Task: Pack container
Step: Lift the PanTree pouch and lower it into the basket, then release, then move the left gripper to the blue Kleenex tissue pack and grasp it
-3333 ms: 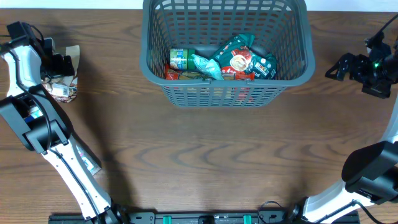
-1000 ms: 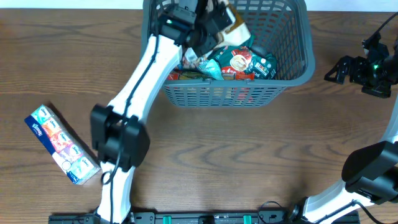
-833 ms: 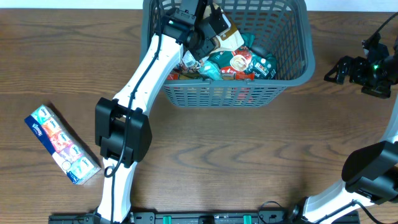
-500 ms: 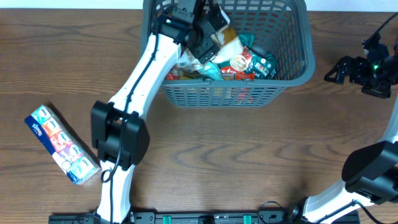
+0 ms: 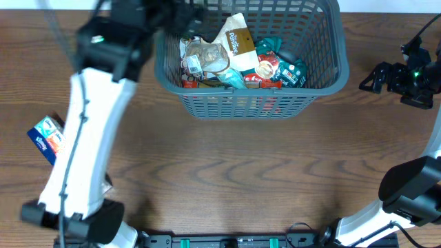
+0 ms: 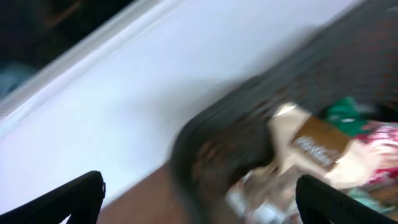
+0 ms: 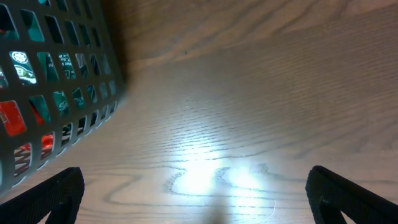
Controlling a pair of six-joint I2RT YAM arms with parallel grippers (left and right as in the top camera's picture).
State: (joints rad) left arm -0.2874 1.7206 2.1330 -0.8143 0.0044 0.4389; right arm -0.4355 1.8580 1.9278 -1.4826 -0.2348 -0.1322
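1. Table [image 5: 227, 179]: brown wood grain. Bare from 4 to 7 o'clock in the overhead view, the widest open room for moving.

2. Left arm [image 5: 89, 138]: white, motion-blurred, running from 7 o'clock up to 11 o'clock.

3. Container [image 5: 324, 83]: dark grey slotted basket at 12 o'clock on the table, its far rim cut by the frame edge. A clear strip of wood lies between its 3 o'clock wall and the right gripper.

4. Right gripper [image 7: 196, 190]: at 3 o'clock of the container, well apart from it. Fingers spread wide, nothing between them, only bare wood beneath.

5. Left gripper [image 6: 199, 193]: above the container's 10 o'clock corner. Fingertips wide apart and empty; the view is blurred.

6. Tissue pack [image 5: 45, 136]: blue with coloured panels, at 9 o'clock on the table, partly hidden by the left arm. Print too small to read.

7. Cream packet [image 5: 238, 38]: top of the heap in the container, tilted. Brown label, wording not legible.

8. Clear bag [image 5: 204, 55]: brown contents, touching the cream packet at its 8 o'clock.

9. Red packet [image 5: 266, 68]: round white emblem, text unreadable.

10. Teal packets [image 5: 291, 73]: at the heap's 3 o'clock side, against the wall.
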